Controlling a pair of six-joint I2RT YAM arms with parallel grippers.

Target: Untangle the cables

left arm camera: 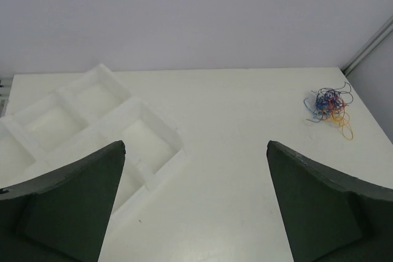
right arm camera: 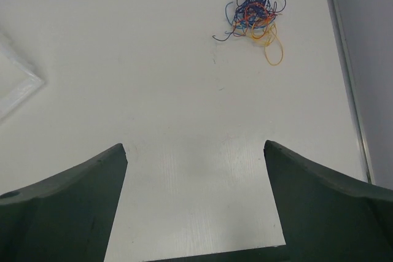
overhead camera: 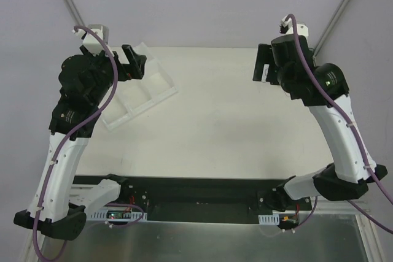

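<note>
Left gripper (left arm camera: 195,145), right gripper (right arm camera: 193,146) spread wide, nothing held; outer loop of the cables (right arm camera: 255,18), probably orange, should be pinched first.

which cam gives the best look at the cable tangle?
Right wrist: the cable tangle is largest in frame there, with single loops and colours distinguishable. Left wrist shows it small, far right of frame. Top external shows none of it.

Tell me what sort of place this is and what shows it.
Probably a robotics lab test cell: a left arm and a right arm are bolted at the edge of a white table inside plain grey walls. A compartment tray and a small tangle of cables are set out.
</note>
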